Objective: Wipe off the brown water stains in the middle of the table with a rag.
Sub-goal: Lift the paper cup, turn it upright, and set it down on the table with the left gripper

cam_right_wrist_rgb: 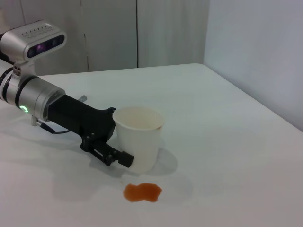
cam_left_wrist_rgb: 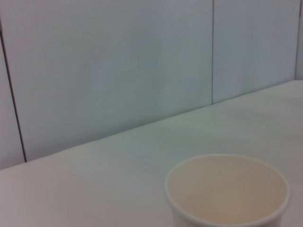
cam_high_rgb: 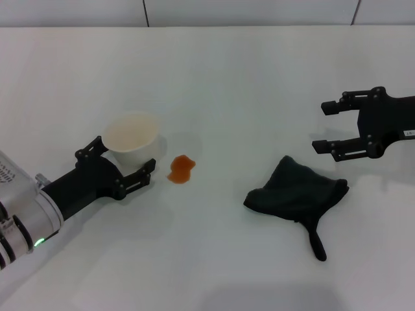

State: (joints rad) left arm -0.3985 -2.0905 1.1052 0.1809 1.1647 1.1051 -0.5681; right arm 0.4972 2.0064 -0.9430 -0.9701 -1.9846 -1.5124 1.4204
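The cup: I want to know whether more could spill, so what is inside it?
The cup, between the left claw fingers, shows a bare cream-tinted inner wall and no liquid. Its bottom is hidden by the rim.

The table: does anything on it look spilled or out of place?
Yes. A small orange-brown stain lies on the white table, beside the upright paper cup between the open left gripper's fingers. The black rag lies bunched, apart from it, near the open right gripper.

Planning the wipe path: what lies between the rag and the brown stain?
Nothing: in the head view, only bare table separates the rag from the brown stain.
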